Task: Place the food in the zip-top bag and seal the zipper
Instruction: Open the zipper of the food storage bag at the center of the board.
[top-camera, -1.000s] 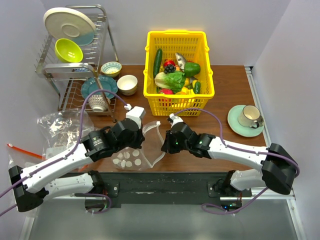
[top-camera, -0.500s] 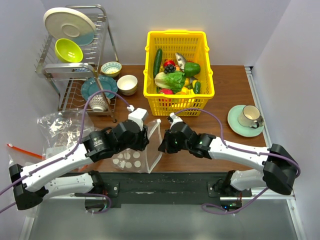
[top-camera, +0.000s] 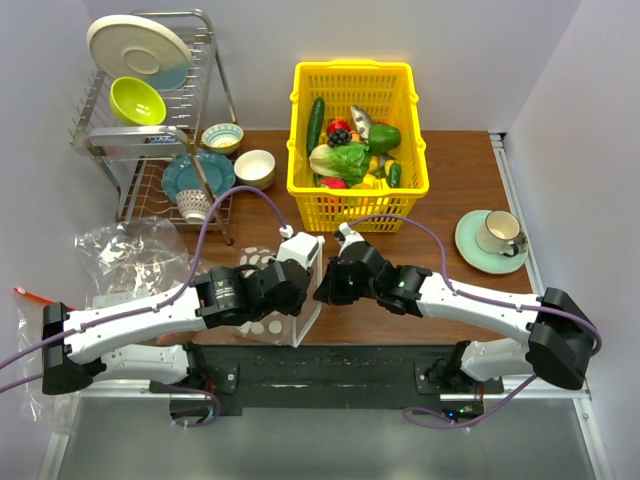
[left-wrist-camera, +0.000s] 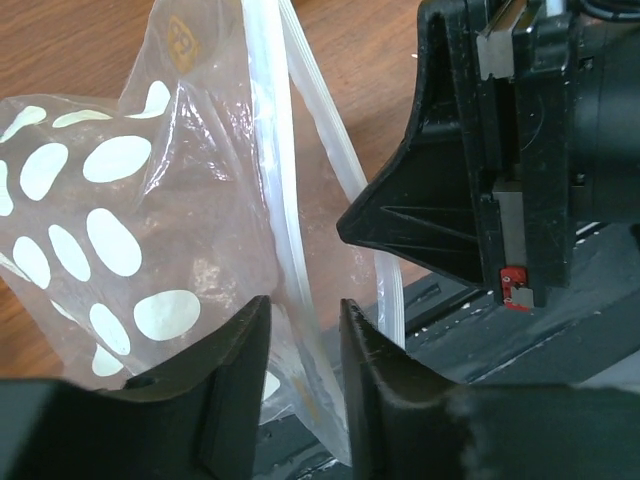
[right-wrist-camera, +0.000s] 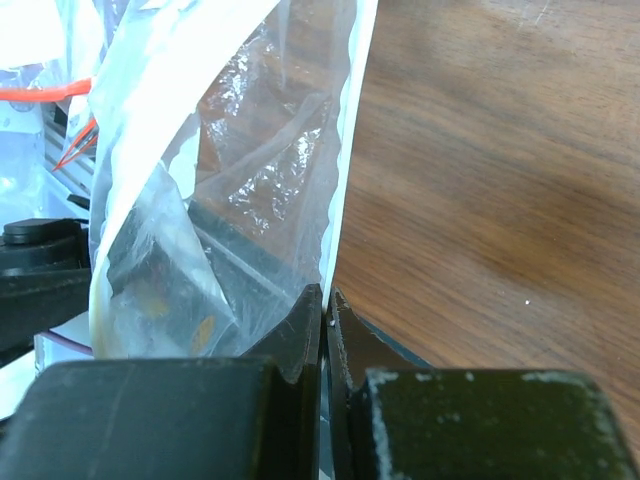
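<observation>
The zip-top bag (top-camera: 262, 326), clear with white dots, stands near the table's front edge between my two grippers. My right gripper (right-wrist-camera: 325, 300) is shut on one lip of the zipper (right-wrist-camera: 345, 150) and holds the mouth up. My left gripper (left-wrist-camera: 305, 325) is open, and the other zipper (left-wrist-camera: 282, 230) lip runs through the gap between its fingers without being pinched. From above, the left gripper (top-camera: 298, 310) and right gripper (top-camera: 320, 292) almost touch. The food (top-camera: 350, 158) lies in the yellow basket (top-camera: 300, 185) at the back; none shows in the bag (left-wrist-camera: 120, 200).
A dish rack (top-camera: 150, 140) with plates and bowls stands at the back left. A cup on a green saucer (top-camera: 492, 242) sits at the right. Plain clear bags (top-camera: 125, 255) with an orange-red strip (top-camera: 45, 300) lie at the left edge.
My left gripper has opened and slid right, up against the right gripper, with the bag's lip now between its fingers. The right gripper has kept its hold.
</observation>
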